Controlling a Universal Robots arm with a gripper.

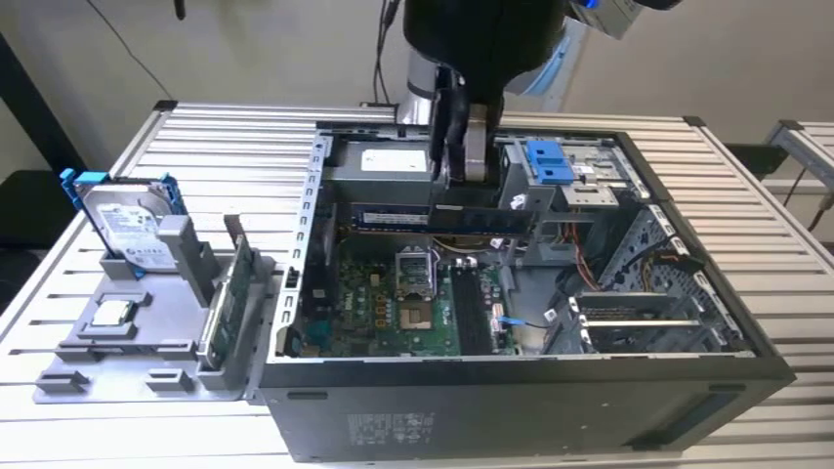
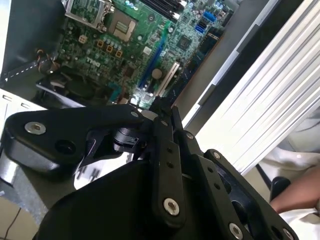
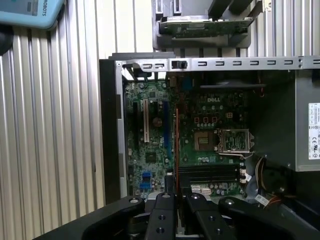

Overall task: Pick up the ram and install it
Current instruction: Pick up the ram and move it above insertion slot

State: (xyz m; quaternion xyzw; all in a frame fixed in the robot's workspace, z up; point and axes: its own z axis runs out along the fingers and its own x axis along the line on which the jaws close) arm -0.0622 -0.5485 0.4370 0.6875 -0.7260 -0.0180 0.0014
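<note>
One claw (image 1: 466, 198): we see the black two-fingered claw pinched shut on the ram, reaching down into the open case. In the first wrist view its fingers (image 3: 165, 212) stand almost together.
Ram (image 1: 391, 217): a slim, long, dark circuit-board strip with a pale label. It is clamped near its middle and held clear above the board, touching nothing else.
Long axis: it runs level from the exterior view's left to the exterior view's right. The strip stands on edge with its flat face toward that camera.
Why held so: we judge that a middle grip keeps the thin stick balanced and leaves its lower edge free.
Memory slots (image 1: 472, 308): long black slots beside the silver processor socket (image 1: 414, 269). They run from far to near in the exterior view, so by our reading the stick lies crosswise to them.
Motherboard (image 1: 378, 318): a green board lying flat on the case floor, below the stick.
Case (image 1: 521, 415): a black tower laid on its side with the panel off, giving access from above.
Holder (image 1: 98, 366): a grey moulded stand just beside the case. It carries an upright silver hard drive in a blue frame (image 1: 131, 230) and a flat square silver chip (image 1: 115, 313), kept apart for easy picking.
Table (image 1: 222, 137): ribbed aluminium, bearing the case and the holder.
</note>
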